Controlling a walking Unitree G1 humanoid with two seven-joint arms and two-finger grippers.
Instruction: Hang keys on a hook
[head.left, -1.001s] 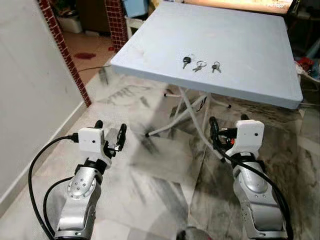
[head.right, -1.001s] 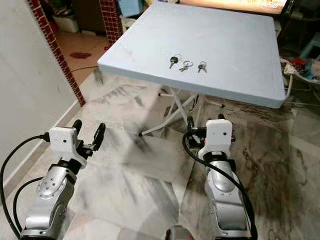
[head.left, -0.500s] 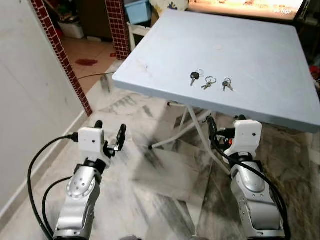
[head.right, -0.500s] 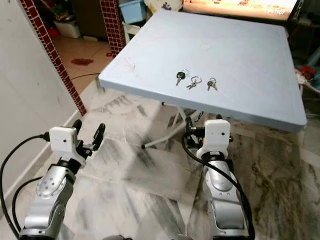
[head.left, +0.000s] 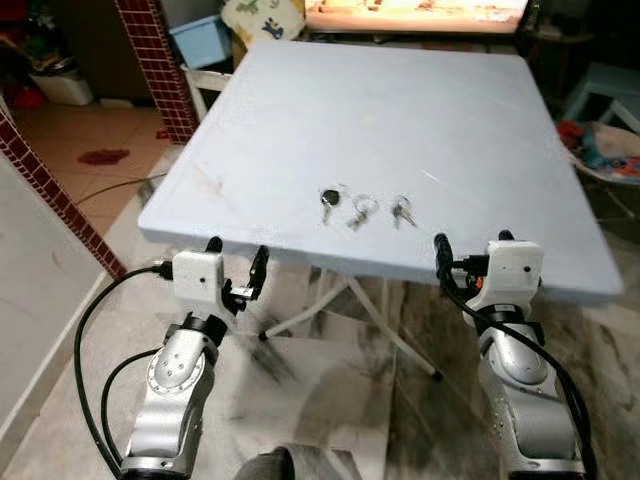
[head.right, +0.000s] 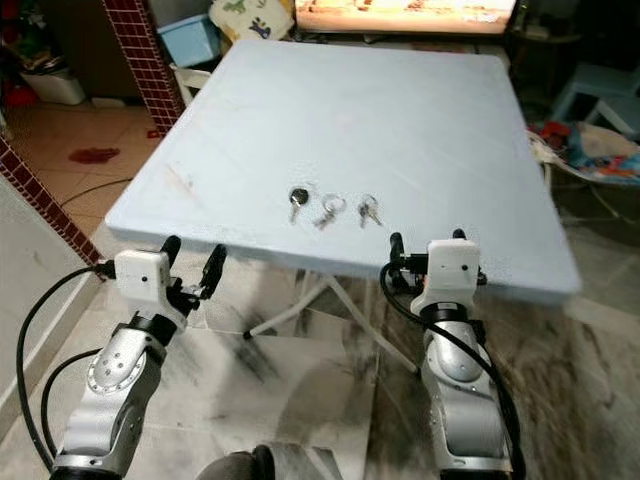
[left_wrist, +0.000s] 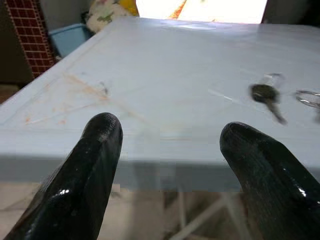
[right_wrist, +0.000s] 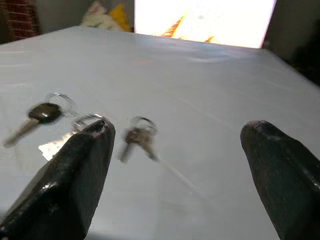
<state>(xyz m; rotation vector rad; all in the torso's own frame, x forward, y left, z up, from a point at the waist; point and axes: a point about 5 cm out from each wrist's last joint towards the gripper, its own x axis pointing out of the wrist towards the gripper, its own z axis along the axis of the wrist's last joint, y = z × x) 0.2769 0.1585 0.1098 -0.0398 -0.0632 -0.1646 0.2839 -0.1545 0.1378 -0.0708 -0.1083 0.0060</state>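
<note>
Both grippers, your left gripper and right gripper, sit spread and empty at the near edge of the pale blue table, low in frame, likely lined up for reaching the three keys mid-frame beyond them.

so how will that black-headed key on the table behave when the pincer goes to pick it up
The black-headed key lies flat on the smooth pale table, so it will probably slide rather than lift if pushed. It looks small and light, with a ring attached that would likely dangle loosely. The right pincer has thick fingers, so pinching something that thin may be fiddly.
</note>
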